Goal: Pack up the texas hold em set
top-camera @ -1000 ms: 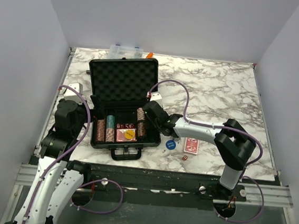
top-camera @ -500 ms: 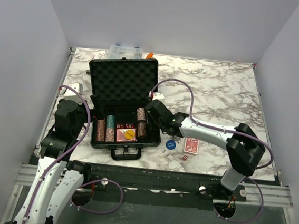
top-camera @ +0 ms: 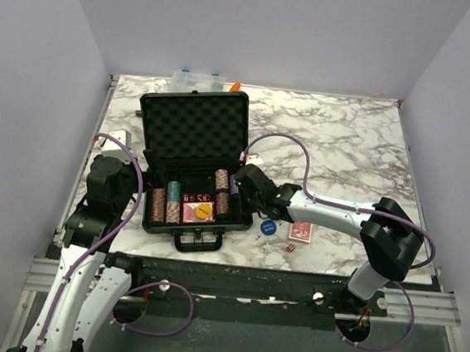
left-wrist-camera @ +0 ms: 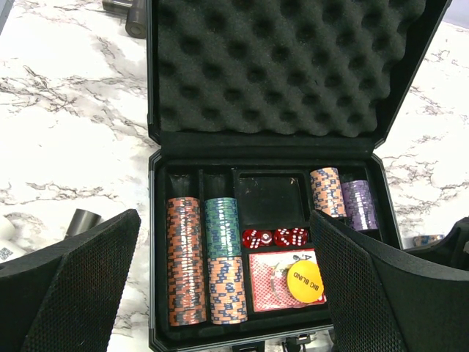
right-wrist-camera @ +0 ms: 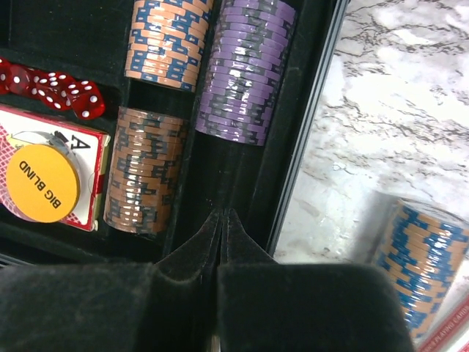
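Open black briefcase [left-wrist-camera: 157,242] on marble table [left-wrist-camera: 66,110], left gripper [left-wrist-camera: 224,214] spread wide at its left side.
Foam lid [left-wrist-camera: 278,66] stands up. Left slots: orange chip stack [left-wrist-camera: 183,260], teal stack [left-wrist-camera: 222,218] with another orange stack [left-wrist-camera: 226,290] just below. Middle: red dice [left-wrist-camera: 275,237] above card deck [left-wrist-camera: 267,282], yellow BIG BLIND button [left-wrist-camera: 304,284] on the deck. Right: orange-blue stack [left-wrist-camera: 326,192] beside purple stack [left-wrist-camera: 359,205].

Marbled surface [top-camera: 346,145] — it carries the open black briefcase [top-camera: 191,130], a blue button [top-camera: 268,227] beside a red-backed deck [top-camera: 300,231], red dice [top-camera: 290,248], and a clear box [top-camera: 198,79] far back.
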`<state>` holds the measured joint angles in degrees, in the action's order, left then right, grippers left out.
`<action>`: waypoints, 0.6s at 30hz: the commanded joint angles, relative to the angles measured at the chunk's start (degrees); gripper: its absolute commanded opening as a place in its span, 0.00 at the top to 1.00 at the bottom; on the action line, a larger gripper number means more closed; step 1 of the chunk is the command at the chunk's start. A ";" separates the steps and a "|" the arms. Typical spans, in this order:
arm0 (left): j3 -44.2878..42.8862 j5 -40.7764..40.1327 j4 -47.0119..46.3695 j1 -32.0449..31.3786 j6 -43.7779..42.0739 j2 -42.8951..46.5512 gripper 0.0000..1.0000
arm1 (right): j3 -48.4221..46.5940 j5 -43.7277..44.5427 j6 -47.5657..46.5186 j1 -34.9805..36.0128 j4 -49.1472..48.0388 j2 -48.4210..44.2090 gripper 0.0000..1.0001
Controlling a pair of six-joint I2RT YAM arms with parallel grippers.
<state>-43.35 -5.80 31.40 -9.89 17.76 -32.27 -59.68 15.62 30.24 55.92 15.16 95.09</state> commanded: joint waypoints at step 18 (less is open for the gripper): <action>0.11 0.31 -0.02 -0.31 -0.20 -0.04 0.03 | -6.84 6.38 5.56 0.36 2.20 10.65 0.99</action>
<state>-43.35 -5.82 31.40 -9.89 17.76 -32.29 -63.83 17.85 34.94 55.92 15.20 103.35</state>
